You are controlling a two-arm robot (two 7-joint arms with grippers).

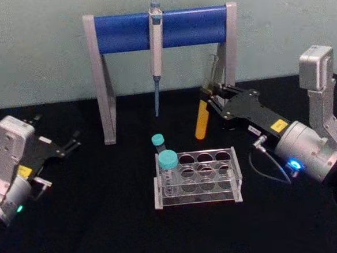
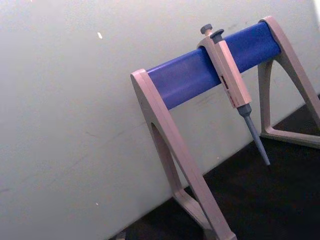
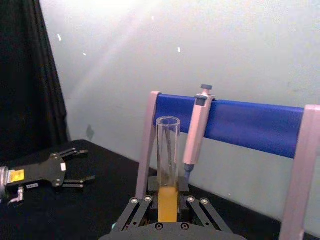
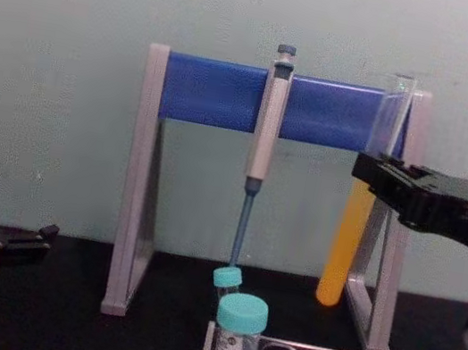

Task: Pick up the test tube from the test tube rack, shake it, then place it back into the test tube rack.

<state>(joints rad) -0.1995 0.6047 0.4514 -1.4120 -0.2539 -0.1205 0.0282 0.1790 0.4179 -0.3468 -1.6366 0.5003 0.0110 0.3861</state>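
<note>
Test tube [image 1: 202, 122]: held off the table [image 1: 77, 225] and tilted – orange liquid in the lower half, mouth uncapped; behind and to the right of the test tube rack [image 1: 198, 198].
Right end effector [image 1: 210, 96]: pinched on the tube near the liquid line.
Spill risk: liquid could be thrown out of the open mouth if a shake is made too hard or the tilt is deepened.
Collision risk: glass could be struck against the right leg of the pipette stand [image 1: 161, 28], judged close behind.
Return risk: a tilted tube could be caught on a hole's rim, or the teal-capped tubes [image 1: 168, 159] knocked.
Left end effector [image 1: 71, 142]: fingers spread, parked at the left – well apart.
</note>
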